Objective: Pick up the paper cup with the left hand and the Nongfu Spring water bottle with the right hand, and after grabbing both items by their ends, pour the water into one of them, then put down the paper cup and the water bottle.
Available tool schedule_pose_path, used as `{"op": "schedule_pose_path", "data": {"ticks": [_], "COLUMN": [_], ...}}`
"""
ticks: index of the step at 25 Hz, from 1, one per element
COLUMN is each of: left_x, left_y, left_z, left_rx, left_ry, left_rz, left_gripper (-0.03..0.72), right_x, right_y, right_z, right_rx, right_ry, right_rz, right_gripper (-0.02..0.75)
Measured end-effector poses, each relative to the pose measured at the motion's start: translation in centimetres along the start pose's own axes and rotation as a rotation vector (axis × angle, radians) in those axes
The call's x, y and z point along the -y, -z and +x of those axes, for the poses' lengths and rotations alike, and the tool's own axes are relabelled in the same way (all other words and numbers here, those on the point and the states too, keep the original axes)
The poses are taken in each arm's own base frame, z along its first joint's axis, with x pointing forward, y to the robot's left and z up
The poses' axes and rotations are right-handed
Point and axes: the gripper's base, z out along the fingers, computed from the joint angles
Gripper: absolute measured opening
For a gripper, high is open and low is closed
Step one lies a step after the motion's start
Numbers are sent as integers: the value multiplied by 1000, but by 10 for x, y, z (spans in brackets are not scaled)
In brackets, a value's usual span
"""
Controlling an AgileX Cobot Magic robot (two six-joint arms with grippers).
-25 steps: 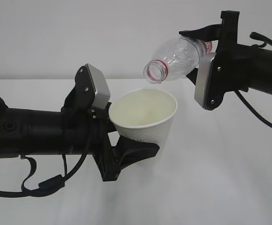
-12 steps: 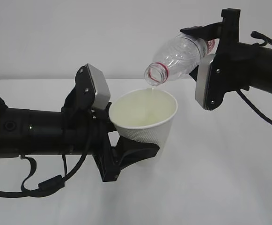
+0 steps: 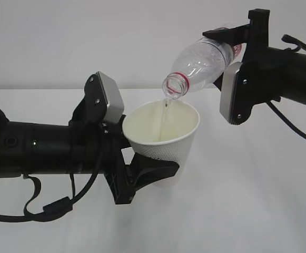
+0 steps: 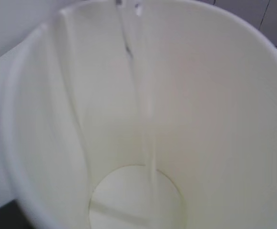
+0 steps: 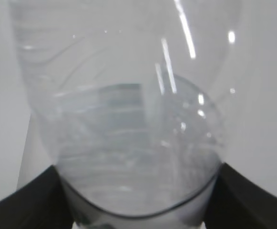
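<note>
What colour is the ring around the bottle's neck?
Red, on the clear water bottle just behind its open mouth; it shows best in the exterior view.

No text, brand or number can be read on the clear plastic water bottle (image 3: 203, 60) or the white paper cup (image 3: 163, 132).

Left arm (image 3: 31, 150): a thick black tube running in from 9 o'clock, glossy, one small pale dot showing on its side. Its wrist camera (image 3: 106, 101) is sitting at 12 o'clock of the arm's end: a grey metal box with rounded corners and small dark screws. Black cables (image 3: 47, 208) are looping below at 6 o'clock.

Right arm (image 3: 295, 74): also black, carrying a matching grey screwed plate (image 3: 233, 94); thin black cables (image 3: 292, 132) are trailing toward 4 o'clock.
</note>
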Motion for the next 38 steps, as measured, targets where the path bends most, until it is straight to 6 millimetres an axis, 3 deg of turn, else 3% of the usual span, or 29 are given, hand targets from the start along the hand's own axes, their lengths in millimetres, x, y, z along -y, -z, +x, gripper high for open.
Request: {"op": "schedule_pose_path", "data": {"ticks": [38], "left_x": [0], "left_y": [0], "left_z": [0], "left_rx": [-1], "left_ry": [1], "left_rz": [-2], "left_gripper": [506], "right_x": [2], "right_y": [0], "right_z": [-1], "right_rx": [12], "right_ry": [21], "right_rz": [23], "right_gripper": [524]}}
